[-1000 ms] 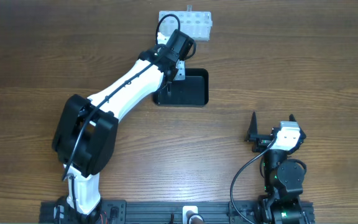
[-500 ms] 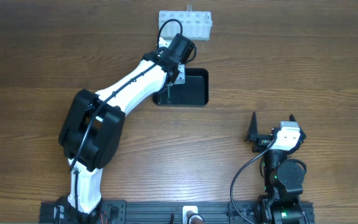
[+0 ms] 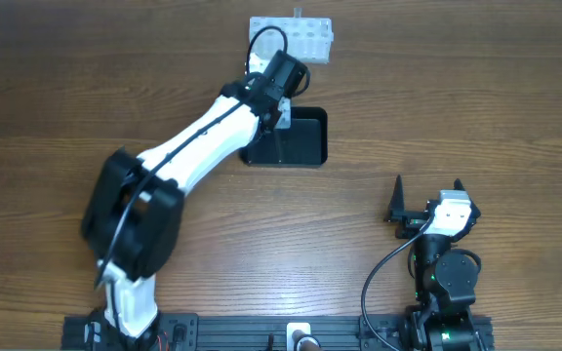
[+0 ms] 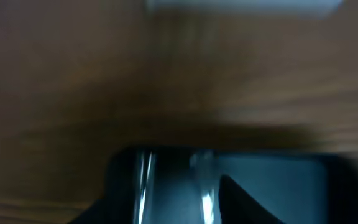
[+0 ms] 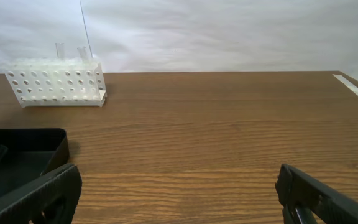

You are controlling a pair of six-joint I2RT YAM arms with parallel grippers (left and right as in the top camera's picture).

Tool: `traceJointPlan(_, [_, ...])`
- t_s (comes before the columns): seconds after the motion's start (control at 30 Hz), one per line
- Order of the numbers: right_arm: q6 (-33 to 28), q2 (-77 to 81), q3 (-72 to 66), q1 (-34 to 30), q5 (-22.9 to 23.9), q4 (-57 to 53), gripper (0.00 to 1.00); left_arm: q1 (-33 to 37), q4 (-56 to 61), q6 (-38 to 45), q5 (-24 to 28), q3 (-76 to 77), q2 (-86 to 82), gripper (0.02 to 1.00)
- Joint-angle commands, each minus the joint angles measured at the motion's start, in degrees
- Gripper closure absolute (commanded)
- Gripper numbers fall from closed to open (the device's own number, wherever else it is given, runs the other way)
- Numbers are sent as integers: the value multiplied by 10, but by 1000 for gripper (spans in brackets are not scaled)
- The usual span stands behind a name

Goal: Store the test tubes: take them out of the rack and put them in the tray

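The white perforated rack (image 3: 292, 39) stands at the table's far edge; two clear tubes (image 5: 82, 53) rise from it. In front of it lies the black tray (image 3: 305, 141), also the black tray (image 4: 278, 180) in the blurred left wrist view, where two glassy streaks (image 4: 144, 185) show inside it. My left gripper (image 3: 274, 119) hangs over the tray's left part, a thin upright line below it. My right gripper (image 3: 427, 200) rests open near its base, nothing between its fingers (image 5: 39, 196).
Bare wooden table lies all around. The white rack (image 5: 58, 81) and black tray (image 5: 23, 152) sit far from the right arm. The left arm's white link (image 3: 198, 136) slants across the table's left half.
The left arm's elbow swung and its gripper shifted slightly right over the tray. The right arm has kept still.
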Motion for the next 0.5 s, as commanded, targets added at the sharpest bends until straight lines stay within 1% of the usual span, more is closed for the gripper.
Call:
traceJointPlan(0.03, [1, -3, -5, 3, -2, -1, 9, -16, 80, 111, -68, -9, -163, 496])
traceJointPlan(0.1, [1, -3, -5, 3, -2, -1, 7, -8, 132, 148, -66, -34, -204, 452])
traceJointPlan(0.17, [1, -3, -5, 3, -2, -1, 9, 10, 192, 184, -50, -72, -250, 424])
traceJointPlan(0.27, [1, -3, -5, 3, -2, -1, 9, 52, 270, 214, 8, -144, -319, 393])
traceJointPlan(0.33, [1, -3, -5, 3, -2, -1, 9, 84, 315, 215, 42, -200, -368, 362])
traceJointPlan(0.43, [1, -3, -5, 3, -2, -1, 9, 124, 367, 243, 83, -277, -435, 334])
traceJointPlan(0.5, [1, -3, -5, 3, -2, -1, 7, 146, 393, 259, 98, -329, -482, 323])
